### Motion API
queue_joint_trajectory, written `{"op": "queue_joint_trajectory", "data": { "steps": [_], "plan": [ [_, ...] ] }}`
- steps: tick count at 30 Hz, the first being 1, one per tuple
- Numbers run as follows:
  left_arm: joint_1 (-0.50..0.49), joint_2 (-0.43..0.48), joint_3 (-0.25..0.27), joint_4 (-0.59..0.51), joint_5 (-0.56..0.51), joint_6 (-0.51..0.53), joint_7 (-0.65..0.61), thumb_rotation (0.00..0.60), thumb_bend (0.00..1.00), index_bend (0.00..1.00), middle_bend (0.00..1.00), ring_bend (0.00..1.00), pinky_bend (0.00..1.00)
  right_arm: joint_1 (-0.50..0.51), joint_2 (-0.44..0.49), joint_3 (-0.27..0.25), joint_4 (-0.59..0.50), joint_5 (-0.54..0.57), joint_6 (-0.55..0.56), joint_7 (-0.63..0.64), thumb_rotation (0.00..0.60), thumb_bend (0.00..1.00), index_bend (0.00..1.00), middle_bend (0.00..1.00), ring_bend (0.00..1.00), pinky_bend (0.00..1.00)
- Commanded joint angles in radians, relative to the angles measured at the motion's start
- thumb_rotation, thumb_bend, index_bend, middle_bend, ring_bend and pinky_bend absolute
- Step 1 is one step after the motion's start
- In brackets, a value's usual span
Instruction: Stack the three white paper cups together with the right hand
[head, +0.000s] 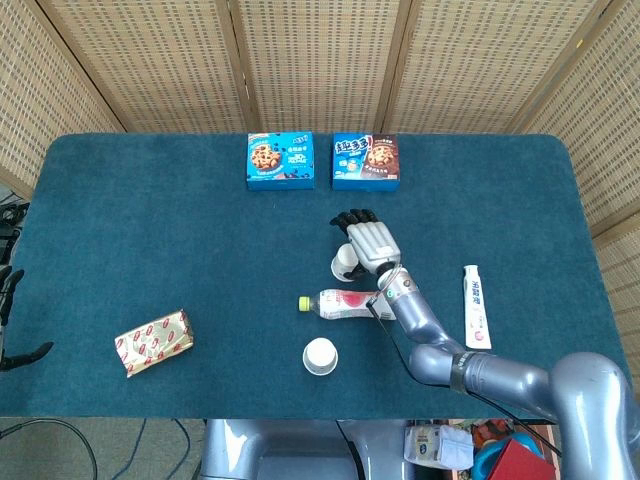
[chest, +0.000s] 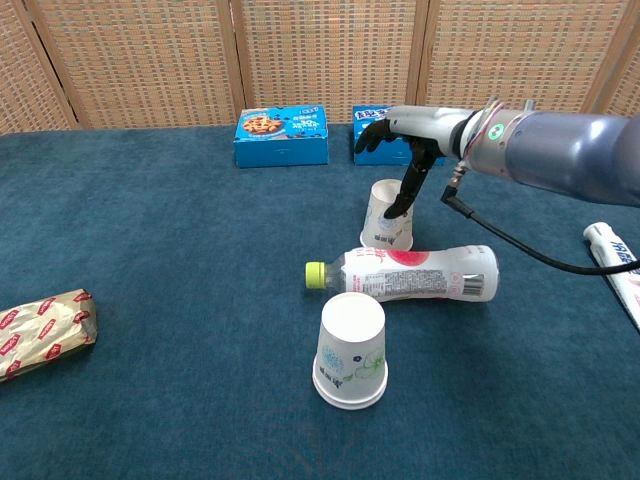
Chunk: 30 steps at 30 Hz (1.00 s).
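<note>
Fingers (chest: 375, 135) of your right hand (head: 370, 240) are closing in, gripping nothing, thumb reaching down onto the far paper cup (chest: 385, 216). That inverted cup is standing just behind the lying bottle (chest: 415, 273); the near cup (chest: 350, 349) is sitting before it, with bare desk (head: 150, 220) opening leftward.

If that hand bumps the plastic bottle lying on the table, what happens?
The bottle lies on its side, so it would probably roll. It looks nearly empty, so likely light. It may knock the near cup, which seems close.
</note>
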Motion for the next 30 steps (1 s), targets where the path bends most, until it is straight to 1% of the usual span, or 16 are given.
{"op": "queue_joint_trajectory", "data": {
  "steps": [1, 5, 8, 10, 12, 13, 16, 19, 22, 25, 30],
  "plan": [
    [-0.003, 0.004, -0.002, 0.005, -0.006, -0.007, -0.010, 0.600, 0.13, 0.00, 0.00, 0.00, 0.00, 0.024, -0.036, -0.005, 0.051, 0.023, -0.038, -0.002, 0.600, 0.06, 0.23, 0.26, 0.14, 0.16],
    [-0.005, 0.005, -0.003, 0.009, -0.012, -0.013, -0.016, 0.600, 0.13, 0.00, 0.00, 0.00, 0.00, 0.025, -0.029, -0.003, 0.058, 0.022, -0.046, -0.004, 0.600, 0.09, 0.24, 0.28, 0.16, 0.19],
    [-0.007, 0.006, -0.002, 0.009, -0.015, -0.018, -0.017, 0.600, 0.13, 0.00, 0.00, 0.00, 0.00, 0.024, -0.021, -0.005, 0.059, 0.032, -0.050, -0.011, 0.600, 0.09, 0.26, 0.31, 0.19, 0.24],
    [-0.007, 0.006, -0.002, 0.010, -0.015, -0.019, -0.017, 0.600, 0.13, 0.00, 0.00, 0.00, 0.00, 0.023, -0.018, -0.006, 0.058, 0.037, -0.051, -0.012, 0.600, 0.10, 0.28, 0.37, 0.28, 0.26],
    [-0.007, 0.007, -0.001, 0.009, -0.014, -0.019, -0.017, 0.600, 0.13, 0.00, 0.00, 0.00, 0.00, 0.020, -0.016, -0.008, 0.060, 0.042, -0.045, -0.018, 0.600, 0.11, 0.30, 0.41, 0.35, 0.24],
    [-0.007, 0.007, 0.000, 0.008, -0.013, -0.018, -0.018, 0.600, 0.13, 0.00, 0.00, 0.00, 0.00, 0.019, -0.015, -0.011, 0.061, 0.044, -0.042, -0.023, 0.600, 0.11, 0.30, 0.42, 0.36, 0.23],
    [-0.005, 0.008, 0.000, 0.005, -0.010, -0.013, -0.018, 0.600, 0.13, 0.00, 0.00, 0.00, 0.00, 0.016, -0.014, -0.015, 0.064, 0.052, -0.037, -0.030, 0.600, 0.15, 0.34, 0.44, 0.37, 0.23],
    [-0.001, 0.011, 0.000, 0.003, -0.008, -0.004, -0.024, 0.600, 0.13, 0.00, 0.00, 0.00, 0.00, 0.012, -0.011, -0.014, 0.063, 0.059, -0.029, -0.034, 0.600, 0.19, 0.44, 0.50, 0.41, 0.23],
    [0.001, 0.013, 0.002, 0.005, -0.005, -0.002, -0.030, 0.600, 0.13, 0.00, 0.00, 0.00, 0.00, 0.007, -0.011, -0.014, 0.058, 0.056, -0.013, -0.037, 0.600, 0.22, 0.49, 0.56, 0.44, 0.23],
    [0.002, 0.014, 0.005, 0.005, 0.000, 0.001, -0.035, 0.600, 0.13, 0.00, 0.00, 0.00, 0.00, -0.001, -0.013, -0.010, 0.051, 0.053, 0.004, -0.034, 0.600, 0.23, 0.51, 0.57, 0.45, 0.23],
    [0.003, 0.016, 0.007, 0.003, 0.003, 0.004, -0.036, 0.600, 0.13, 0.00, 0.00, 0.00, 0.00, -0.012, 0.014, 0.004, -0.002, 0.032, 0.023, -0.023, 0.600, 0.25, 0.52, 0.58, 0.45, 0.23]
  ]
}}
